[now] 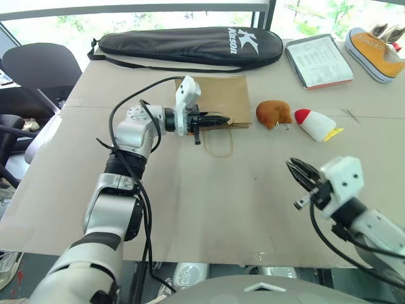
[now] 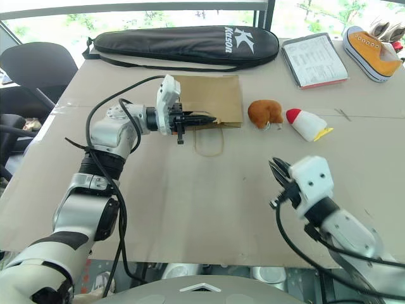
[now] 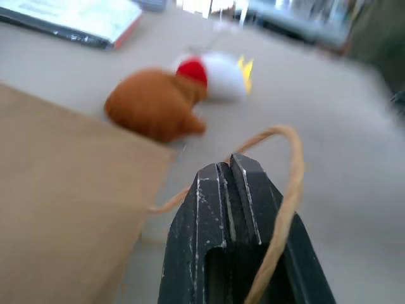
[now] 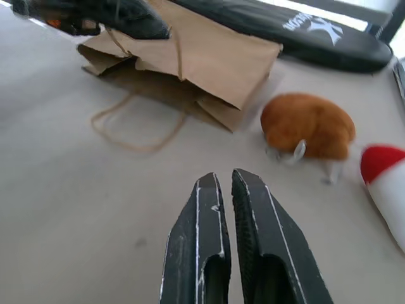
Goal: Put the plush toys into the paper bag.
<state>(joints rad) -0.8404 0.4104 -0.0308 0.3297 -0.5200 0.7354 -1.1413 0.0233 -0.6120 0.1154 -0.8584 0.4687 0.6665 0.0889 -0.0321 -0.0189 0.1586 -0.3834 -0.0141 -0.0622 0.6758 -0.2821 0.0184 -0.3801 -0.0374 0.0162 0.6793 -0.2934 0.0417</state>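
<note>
The paper bag (image 1: 221, 95) lies flat at the back middle of the table, its mouth facing me. One cord handle (image 1: 218, 144) rests on the table. My left gripper (image 1: 224, 119) is at the bag's mouth, shut on the other handle (image 3: 286, 190), and the top layer of the bag is lifted a little. The brown plush toy (image 1: 273, 113) sits just right of the bag. Close to its right side is the white toy with a red top and yellow beak (image 1: 316, 124). My right gripper (image 1: 292, 164) is slightly open and empty, low over the table in front of the toys.
A long black racket case (image 1: 190, 44) lies along the far edge behind the bag. A notebook (image 1: 318, 60) and an orange sneaker (image 1: 374, 52) sit at the back right. A dark chair (image 1: 38, 66) stands off the table's left side.
</note>
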